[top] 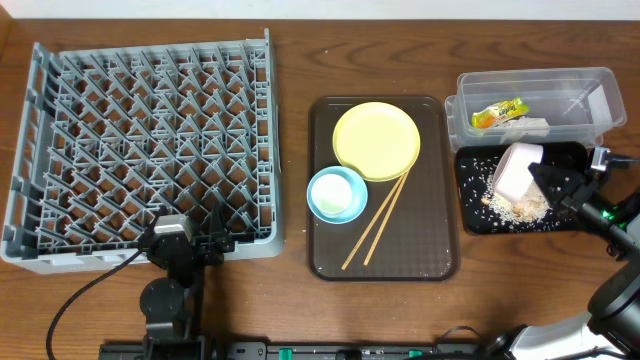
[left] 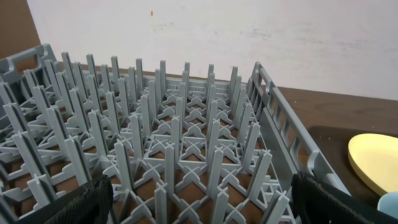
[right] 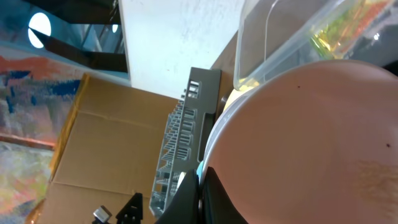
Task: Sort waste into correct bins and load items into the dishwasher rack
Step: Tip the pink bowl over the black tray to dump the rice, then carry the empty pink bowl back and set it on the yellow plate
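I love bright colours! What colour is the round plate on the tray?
The plate is pale yellow, clearest in the overhead view.

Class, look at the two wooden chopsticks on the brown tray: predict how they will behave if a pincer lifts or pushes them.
The chopsticks look thin and stiff, so probably light but hard to pinch off the flat brown tray. They lie loose and not parallel beside the yellow plate, so a push would likely slide or roll them apart.

Matt grey plastic rack point(top: 150, 140), clear plastic tub point(top: 583, 76), glossy black tray point(top: 476, 222), grained wooden table point(top: 290, 60).
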{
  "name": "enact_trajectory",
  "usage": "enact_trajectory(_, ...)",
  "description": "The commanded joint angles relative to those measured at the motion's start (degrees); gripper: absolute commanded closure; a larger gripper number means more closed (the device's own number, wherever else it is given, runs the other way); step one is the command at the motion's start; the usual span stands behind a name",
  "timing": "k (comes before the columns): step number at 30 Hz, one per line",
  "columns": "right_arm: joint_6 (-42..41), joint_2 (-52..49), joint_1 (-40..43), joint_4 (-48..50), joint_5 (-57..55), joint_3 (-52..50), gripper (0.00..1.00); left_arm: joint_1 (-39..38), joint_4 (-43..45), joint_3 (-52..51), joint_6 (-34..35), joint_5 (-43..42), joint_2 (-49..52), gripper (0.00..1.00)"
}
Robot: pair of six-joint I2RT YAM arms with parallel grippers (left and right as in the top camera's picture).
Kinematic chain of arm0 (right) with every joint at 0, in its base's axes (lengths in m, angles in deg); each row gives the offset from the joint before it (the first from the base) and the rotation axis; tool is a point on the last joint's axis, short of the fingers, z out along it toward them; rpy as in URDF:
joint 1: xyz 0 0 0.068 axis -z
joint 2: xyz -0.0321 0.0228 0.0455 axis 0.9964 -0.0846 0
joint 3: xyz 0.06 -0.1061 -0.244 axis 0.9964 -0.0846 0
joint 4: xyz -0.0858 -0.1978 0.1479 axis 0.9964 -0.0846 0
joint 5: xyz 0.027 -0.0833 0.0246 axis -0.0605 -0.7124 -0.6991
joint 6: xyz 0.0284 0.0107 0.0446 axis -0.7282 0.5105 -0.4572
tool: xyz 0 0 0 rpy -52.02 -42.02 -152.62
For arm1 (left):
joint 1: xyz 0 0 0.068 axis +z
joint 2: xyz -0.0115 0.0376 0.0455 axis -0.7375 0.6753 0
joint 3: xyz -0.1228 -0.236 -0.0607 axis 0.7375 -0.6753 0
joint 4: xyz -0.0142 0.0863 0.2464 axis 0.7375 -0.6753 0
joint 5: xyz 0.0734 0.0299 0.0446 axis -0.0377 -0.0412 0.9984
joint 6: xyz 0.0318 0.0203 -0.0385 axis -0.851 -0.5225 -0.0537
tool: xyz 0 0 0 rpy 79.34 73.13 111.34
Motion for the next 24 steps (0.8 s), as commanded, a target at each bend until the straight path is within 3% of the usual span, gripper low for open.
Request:
enact_trajectory(1,-4.4,-0.1,-0.7,0.4,-0.3,0.3,0.99,-0.3,-1.9,-1.0,-0.3,0.8,0.0,0.06)
enact_trajectory(6,-7.2,-0.1,0.6,2.6,1.8,0.4,0.99,-0.3,-1.9,-1.0,-0.3,0.8,0.0,0.07)
enact_trajectory(9,-4.1,0.6,-0.2,2.6,4.0,0.6,0.99,-0.3,-1.9,-1.0,-0.3,0.8,0.0,0.07)
enact_trajectory(15,-12.7,0.6,0.5,1.9,-7.8,0.7,0.99,-0.3,-1.9,-1.0,-0.3,0.8,0.0,0.07)
enact_trajectory(18,-2.8,0.6,0.4,1.9,4.2,0.6,0.99,-0.3,-1.9,-1.0,-0.3,0.8,0.0,0.07)
enact_trajectory(23,-9.5,0.6,0.8,2.7,0.8,0.7,0.99,-0.3,-1.9,-1.0,-0.3,0.8,0.0,0.07)
enact_trajectory(24,-7.8,0.6,0.8,2.8,2.9,0.6,0.99,-0.3,-1.9,-1.0,-0.3,0.8,0.0,0.07)
